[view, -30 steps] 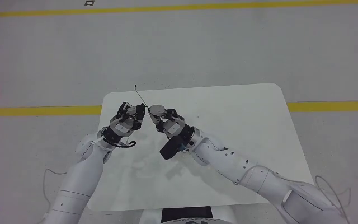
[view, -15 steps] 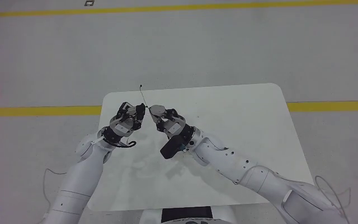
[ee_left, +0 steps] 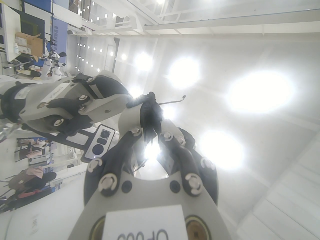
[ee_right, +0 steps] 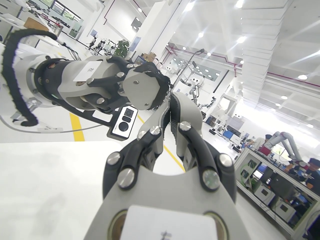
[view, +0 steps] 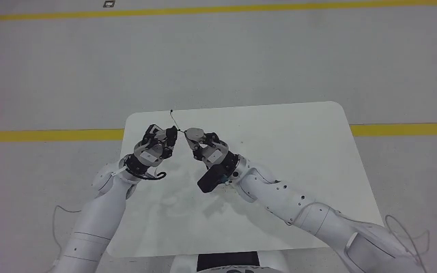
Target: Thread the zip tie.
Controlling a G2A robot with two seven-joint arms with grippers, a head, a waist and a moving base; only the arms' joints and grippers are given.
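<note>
Top view: left gripper (view: pixel 171 136) and right gripper (view: pixel 188 134) meet near the far edge of the table (view: pixel 307 130). Both are clamped tight on the zip tie (view: pixel 174 120), its tail jutting past the jaws.

Left pincer (view: pixel 172 138), right pincer (view: pixel 188 134), both clamped, tip-to-tip

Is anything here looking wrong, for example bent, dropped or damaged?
Nothing stands out. The zip tie is pinched where the left gripper and right gripper meet, above a far corner of the table, its free end sticking out.

Black zip tie (view: pixel 174 119), white table (view: pixel 307 143).
</note>
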